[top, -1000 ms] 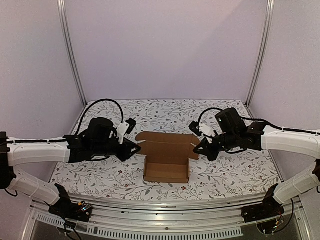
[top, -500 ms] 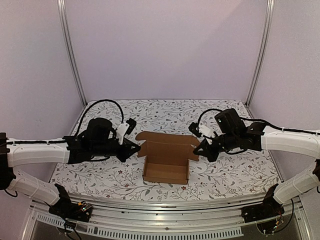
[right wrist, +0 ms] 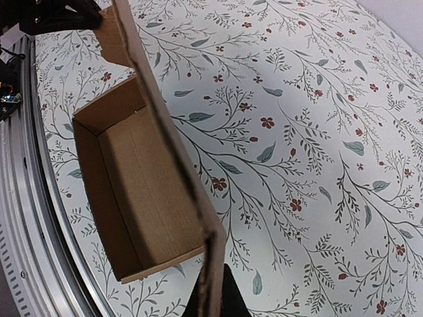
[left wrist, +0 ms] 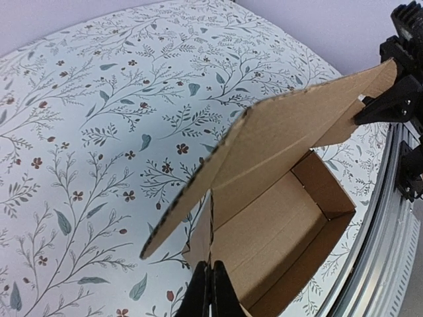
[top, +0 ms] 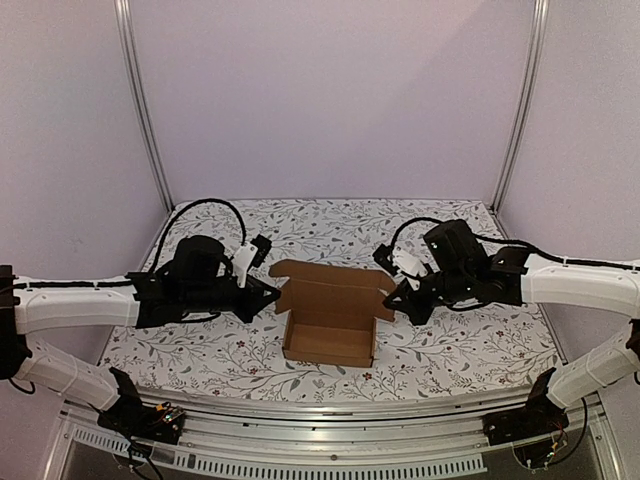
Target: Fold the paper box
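The paper box [top: 330, 335] is brown cardboard, an open tray in the middle of the table with its lid [top: 335, 278] standing up at the far side. My left gripper [top: 273, 294] is shut on the lid's left end. In the left wrist view its fingertips [left wrist: 210, 277] pinch the thin left side flap of the lid [left wrist: 284, 218]. My right gripper [top: 392, 300] is shut on the right end flap. In the right wrist view the cardboard edge of the box [right wrist: 145, 191] runs down between the black fingers of the right gripper [right wrist: 218, 294].
The table [top: 200, 350] carries a floral-print cloth. An aluminium rail [top: 330, 412] runs along the near edge, and two metal posts [top: 145, 110] rise at the back corners before a plain wall. Both arms' cables loop above the wrists.
My left gripper has closed on the lid's left end. The right arm has shifted slightly left, and the lid stands a little more upright.
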